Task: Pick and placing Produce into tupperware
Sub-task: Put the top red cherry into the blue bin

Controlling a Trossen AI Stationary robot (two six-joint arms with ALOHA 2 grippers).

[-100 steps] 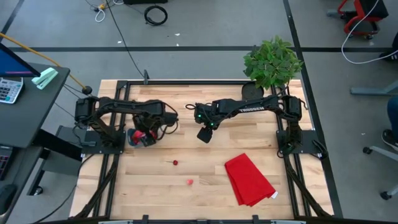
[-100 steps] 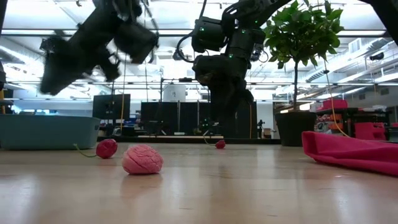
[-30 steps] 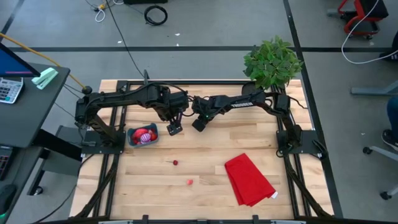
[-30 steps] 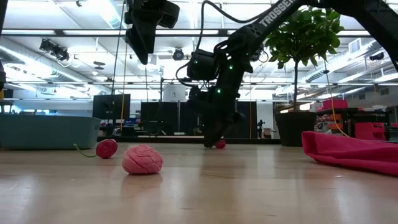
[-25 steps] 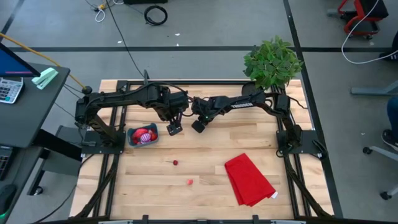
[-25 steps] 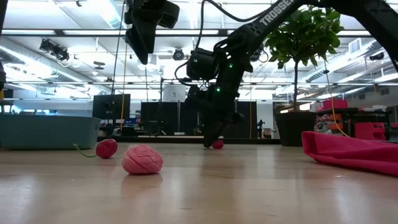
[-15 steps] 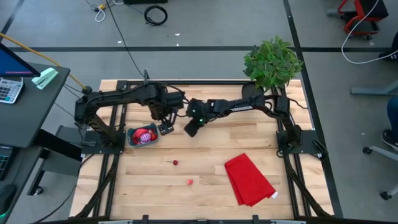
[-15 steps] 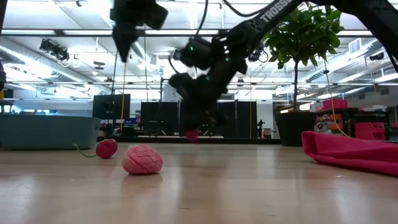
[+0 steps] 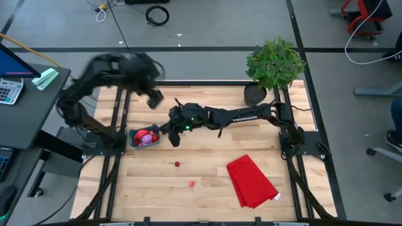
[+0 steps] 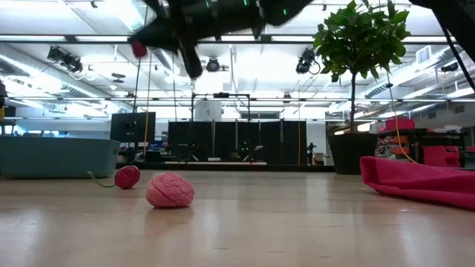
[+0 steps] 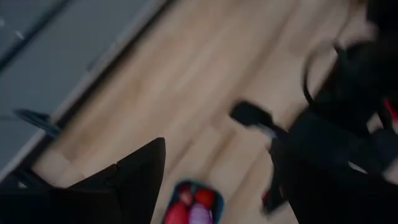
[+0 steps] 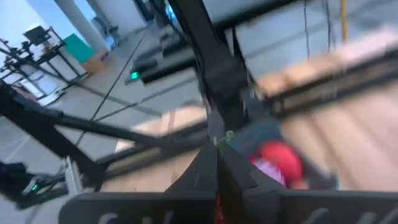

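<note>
The right gripper [image 9: 171, 134] hangs just right of the tupperware [image 9: 144, 137], pinching a small red produce piece [image 10: 138, 49]. The left gripper [image 9: 153, 98] is raised over the table's far left; its fingers' state is unclear.

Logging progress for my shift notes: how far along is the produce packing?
Done: several red pieces already lie in the tupperware. In hand: the right end effector, just beside the tupperware, carries a small red fruit aloft. Left: a cherry and a pink piece lie on the table. The left end effector is raised at the back.
</note>
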